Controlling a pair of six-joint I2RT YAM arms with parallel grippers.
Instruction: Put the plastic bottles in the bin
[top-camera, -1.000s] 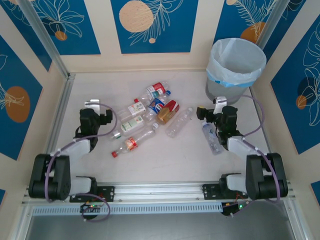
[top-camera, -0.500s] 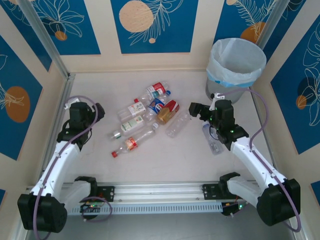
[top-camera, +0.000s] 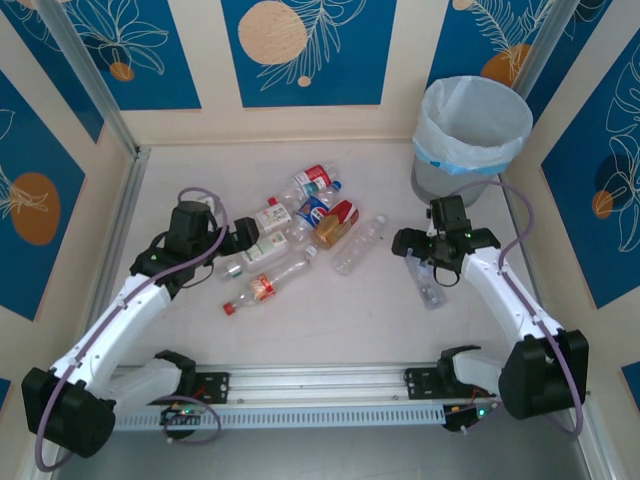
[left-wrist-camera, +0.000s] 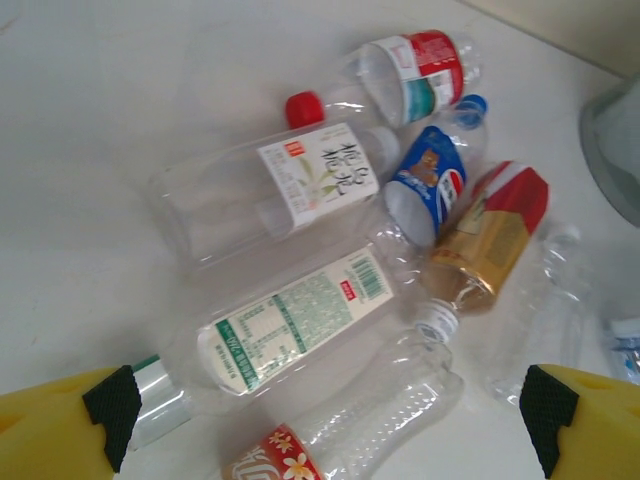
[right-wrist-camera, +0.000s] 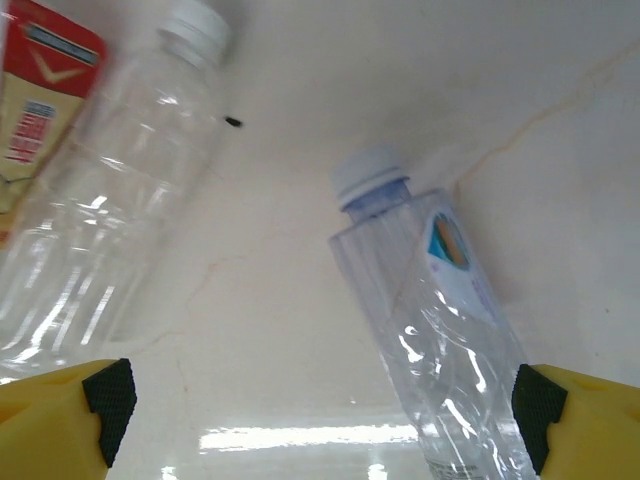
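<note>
Jaws both gape wide, empty; one bottle wears a blue Pepsi label.

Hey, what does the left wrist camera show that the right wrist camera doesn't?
Left wrist: the white-label bottle, the blue-label bottle and the green-print bottle. Right wrist: the pale cap of the lone bottle, plus a dark speck on the table. Both: the amber bottle and the clear ribbed bottle.
</note>
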